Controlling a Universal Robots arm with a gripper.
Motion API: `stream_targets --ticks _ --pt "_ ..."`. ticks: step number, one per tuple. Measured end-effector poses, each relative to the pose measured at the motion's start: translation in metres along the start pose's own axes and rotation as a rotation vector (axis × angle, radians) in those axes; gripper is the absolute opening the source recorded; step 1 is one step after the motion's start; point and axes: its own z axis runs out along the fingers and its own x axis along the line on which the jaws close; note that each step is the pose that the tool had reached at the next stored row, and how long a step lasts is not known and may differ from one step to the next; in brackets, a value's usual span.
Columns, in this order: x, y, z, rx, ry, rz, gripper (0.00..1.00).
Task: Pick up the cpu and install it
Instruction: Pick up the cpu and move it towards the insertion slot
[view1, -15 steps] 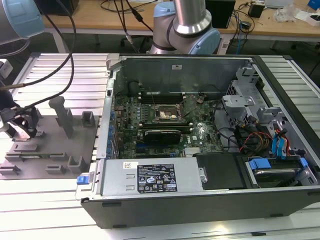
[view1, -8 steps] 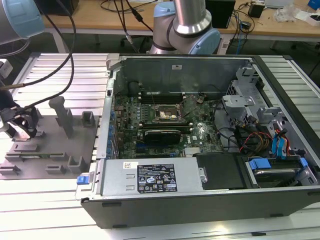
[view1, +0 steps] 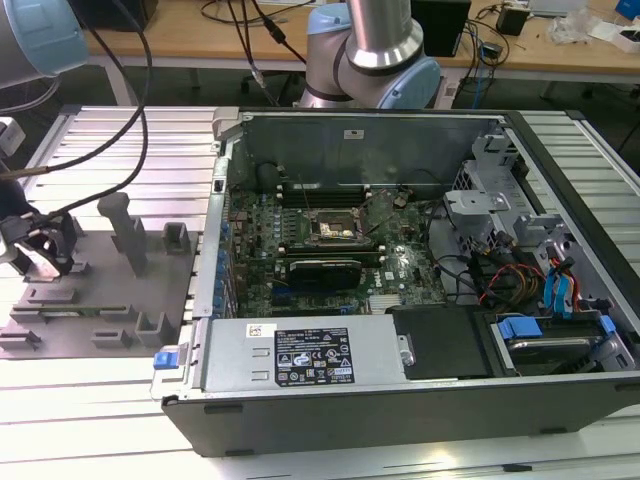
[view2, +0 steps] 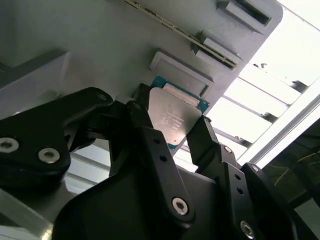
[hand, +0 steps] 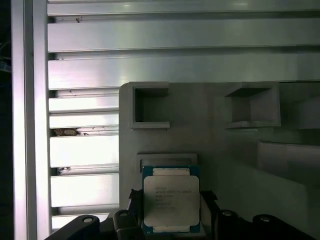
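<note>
The cpu (hand: 171, 202) is a flat square chip with a silvery top and a blue-green rim. In both wrist views it sits between my gripper's black fingers (view2: 145, 125), which press on two opposite edges of it. It hangs just in front of a shallow recess (view2: 180, 75) in the grey fixture plate (view1: 100, 300). In the exterior view my gripper (view1: 45, 250) is low over that plate, at the exterior view's far left. The motherboard socket (view1: 330, 228) lies open inside the computer case, well to the exterior view's right of the gripper.
The open computer case (view1: 400, 400) takes up the middle and right, with a power supply (view1: 310, 355) along its near side and drive bays with cables (view1: 540, 290). Upright grey posts (view1: 125, 230) stand on the fixture plate. The table is ribbed aluminium (hand: 175, 35).
</note>
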Motion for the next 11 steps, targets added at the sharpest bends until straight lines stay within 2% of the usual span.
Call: stream_targets --ticks 3,5,6,8,9,11 --pt "-0.0007 0.0010 -0.0201 0.0000 -0.0001 0.000 0.54" --pt "-0.0010 0.0014 -0.0284 0.0000 -0.0001 0.000 0.54" --pt "-0.0013 0.0018 -0.0362 0.0000 -0.0001 0.000 0.54" --pt "-0.0016 0.0023 -0.0458 0.0000 -0.0001 0.000 0.54" --pt "-0.0020 0.0027 -0.0557 0.0000 0.0000 0.000 0.54" --pt "-0.0023 0.0032 -0.0653 0.0000 -0.0001 0.000 0.54"
